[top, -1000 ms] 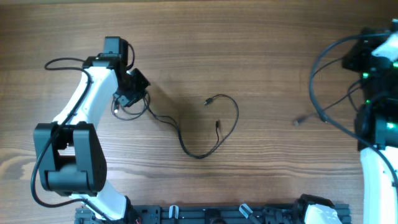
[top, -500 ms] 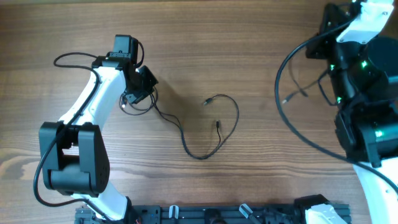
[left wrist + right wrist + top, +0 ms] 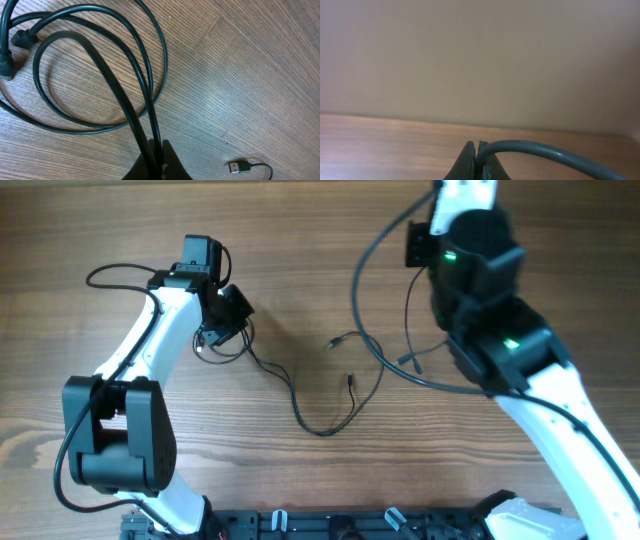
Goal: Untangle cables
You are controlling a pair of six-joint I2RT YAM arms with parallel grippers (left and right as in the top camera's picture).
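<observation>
Overhead view: I see the left hand [image 3: 224, 318] over the left half of the surface [image 3: 300, 240], nearer the far edge. The looped cable [image 3: 214, 348] lies as a small bundle just beside it. From that bundle the long cable [image 3: 320, 430] runs toward the middle of the surface, bends round and ends at a plug [image 3: 332, 343]. A second plug [image 3: 349, 380] lies inside that bend. I cannot tell whether one cord or two form the bend. The right arm [image 3: 480, 270] reaches from the near right corner to the far edge. I cannot make out its hand in this view. The lifted cable [image 3: 425, 352] hangs below the arm, and its plug end [image 3: 403, 362] is right of the bend.

Left wrist view: the left hand [image 3: 157, 155] is pinched closed on two strands of the looped cable [image 3: 125, 100]. The loops rest on the surface. A metallic USB plug [image 3: 240, 166] lies apart at the lower right.

Right wrist view: the right hand [image 3: 477, 149] is pinched closed on the lifted cable [image 3: 545, 150], which leaves the fingers to the right, above the surface.
</observation>
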